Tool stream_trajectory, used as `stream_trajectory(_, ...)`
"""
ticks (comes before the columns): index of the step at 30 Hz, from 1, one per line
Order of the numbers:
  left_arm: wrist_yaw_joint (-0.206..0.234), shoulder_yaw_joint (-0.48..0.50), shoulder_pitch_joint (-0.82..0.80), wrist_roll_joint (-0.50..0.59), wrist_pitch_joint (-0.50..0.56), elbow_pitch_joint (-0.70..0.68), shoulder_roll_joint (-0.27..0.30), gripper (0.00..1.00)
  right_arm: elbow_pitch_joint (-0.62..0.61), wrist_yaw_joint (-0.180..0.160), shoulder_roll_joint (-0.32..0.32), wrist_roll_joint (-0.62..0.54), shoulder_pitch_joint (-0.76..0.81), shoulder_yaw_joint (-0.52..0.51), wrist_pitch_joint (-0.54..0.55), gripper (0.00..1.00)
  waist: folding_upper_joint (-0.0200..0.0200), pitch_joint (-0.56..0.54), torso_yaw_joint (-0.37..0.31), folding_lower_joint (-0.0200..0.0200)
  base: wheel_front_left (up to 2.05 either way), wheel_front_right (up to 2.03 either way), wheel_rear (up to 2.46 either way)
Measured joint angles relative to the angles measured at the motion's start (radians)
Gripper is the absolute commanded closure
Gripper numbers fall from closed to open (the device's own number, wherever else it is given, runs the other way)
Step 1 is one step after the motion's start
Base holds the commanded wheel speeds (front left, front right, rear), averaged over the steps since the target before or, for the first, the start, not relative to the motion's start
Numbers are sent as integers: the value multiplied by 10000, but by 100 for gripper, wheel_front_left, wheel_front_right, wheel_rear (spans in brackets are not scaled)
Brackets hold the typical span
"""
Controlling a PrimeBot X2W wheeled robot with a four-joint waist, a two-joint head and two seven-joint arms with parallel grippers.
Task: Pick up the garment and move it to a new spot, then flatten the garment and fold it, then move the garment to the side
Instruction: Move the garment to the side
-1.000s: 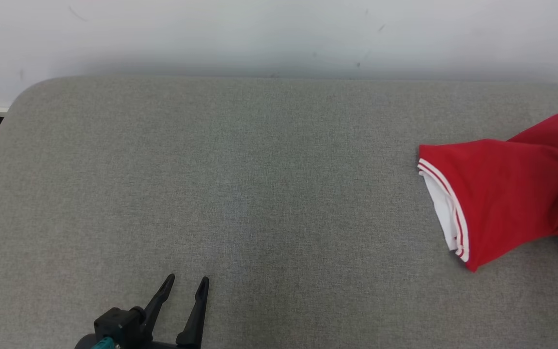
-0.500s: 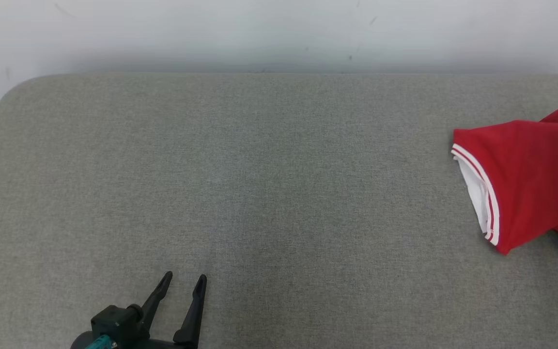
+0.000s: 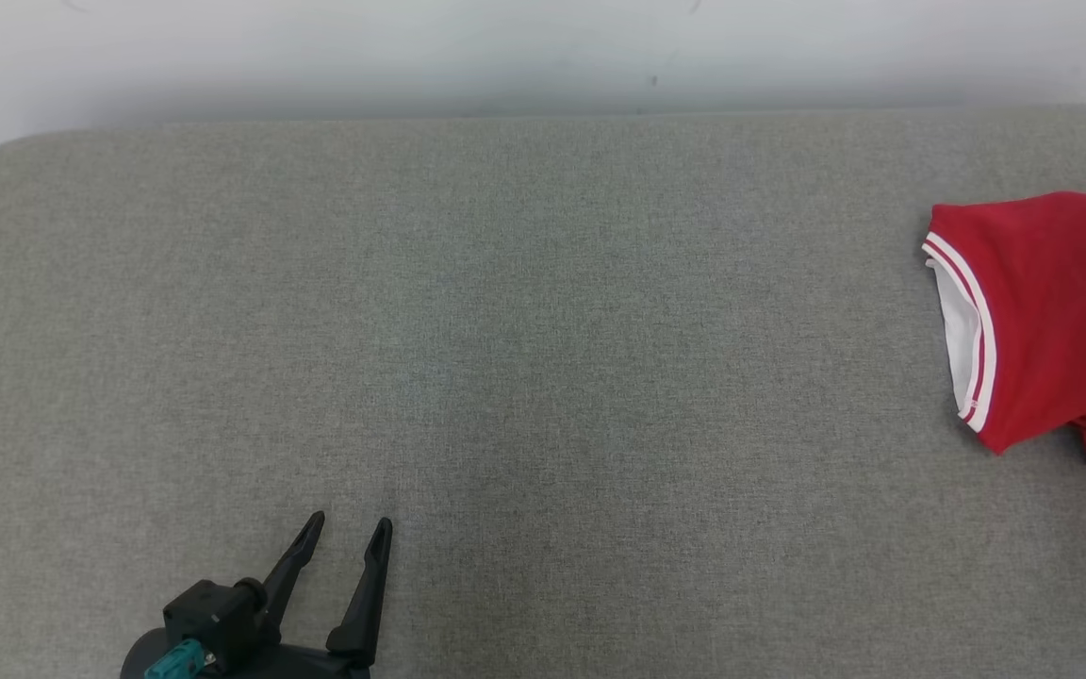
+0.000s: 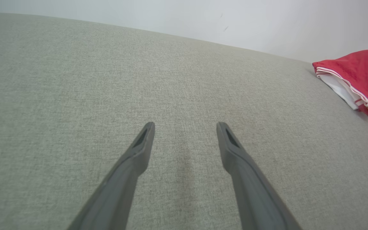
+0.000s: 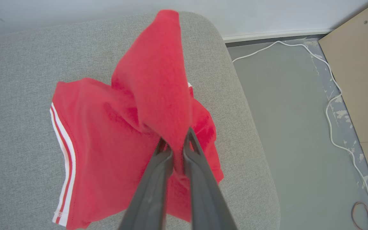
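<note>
The garment [image 3: 1057, 311] is red with white stripes along one hem and lies at the right edge of the grey cushioned surface [image 3: 543, 330]. In the right wrist view my right gripper [image 5: 175, 142] is shut on a raised fold of the garment [image 5: 152, 95], the rest draping down onto the surface near its right corner. My left gripper [image 3: 350, 533] stands open low on the left, over bare fabric, far from the garment. The left wrist view shows the left gripper [image 4: 185, 127] with nothing between its fingers and the garment [image 4: 359, 76] at the far right.
A pale wall [image 3: 543, 47] runs behind the surface. Beyond the surface's rounded right edge lies grey floor [image 5: 286, 111] with a white cable [image 5: 327, 105] and a tan board [image 5: 359, 70].
The garment has slid toward the right edge of the head view, carried by the right gripper. The camera has also shifted, the surface's far edge sitting higher. The left gripper stays open.
</note>
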Motion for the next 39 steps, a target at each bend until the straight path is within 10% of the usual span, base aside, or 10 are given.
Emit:
stream_trajectory(22,-159,86,-182,-2,2,-2,84,0,-268,0,-384,-1367,51,-213,349,100,-2,470,255,0,0,0,0)
stream_trajectory(23,-161,88,-185,-2,2,-2,84,0,-265,0,-384,-1406,53,-207,353,64,-1,486,261,0,0,0,0)
stream_trajectory(24,-159,88,-186,-2,2,0,84,0,-267,0,-385,-1478,60,-180,357,0,-1,497,267,0,0,0,0)
stream_trajectory(39,-161,-15,-353,-31,-2,481,-136,0,-571,299,215,-1026,107,-489,-552,0,-1,-240,214,0,0,0,0)
